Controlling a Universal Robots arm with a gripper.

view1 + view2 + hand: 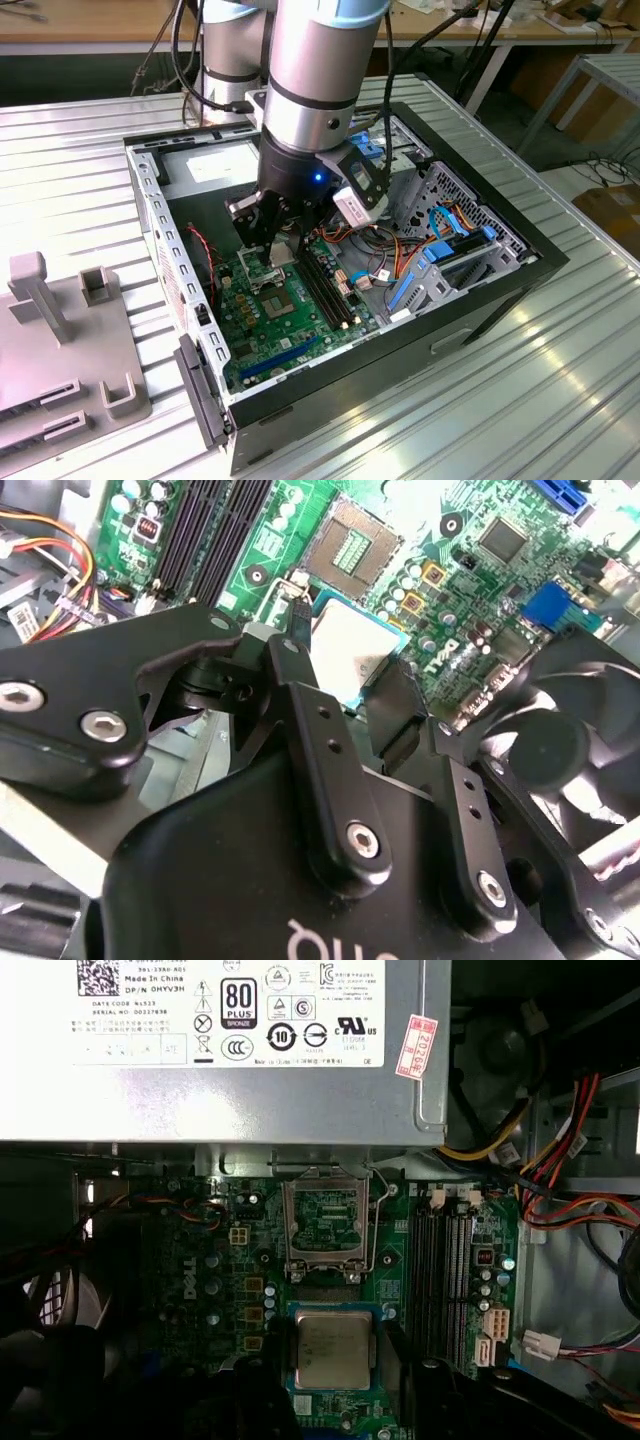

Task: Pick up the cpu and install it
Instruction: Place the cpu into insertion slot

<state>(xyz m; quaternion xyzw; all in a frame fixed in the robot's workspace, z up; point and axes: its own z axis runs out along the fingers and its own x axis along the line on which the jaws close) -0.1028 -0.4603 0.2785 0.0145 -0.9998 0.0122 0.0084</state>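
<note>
**Item:** cpu (332, 1348), silvery face, narrow green rim. It was seen clamped btwn the two black fingers (297, 685) of the gripper (345, 680), one finger pressed against each opposite edge. It was held flat over the green mobo (270, 315), just beside the socket (325, 1222) and not seated in it. The socket's contact field was exposed.

**Arm:** silver-grey arm (320, 60), positioned from the upper centre of the exterior view down into the case.

**Enclosure:** black PC case (505, 290), laid on its side w/ the side panel off, at the centre of the exterior view. Noted inside:
- silver PSU (220, 1090) w/ labels
- black RAM slots (445, 1270)
- black fan (555, 745)
- orange & red cables (565, 1175)

**Surface:** ribbed metal table (480, 420), light grey, w/ glare toward the exterior view's left. A grey plastic fixture (60, 350) w/ upright posts was set on it at the lower left of the exterior view, apart from the case.

**Room:**
- A wooden bench (90, 25) was recorded along the upper edge of the exterior view.
- A second metal table (610, 70) was noted at upper right.
- A cardboard box (615, 215) was noted on the floor at the right edge.
</note>
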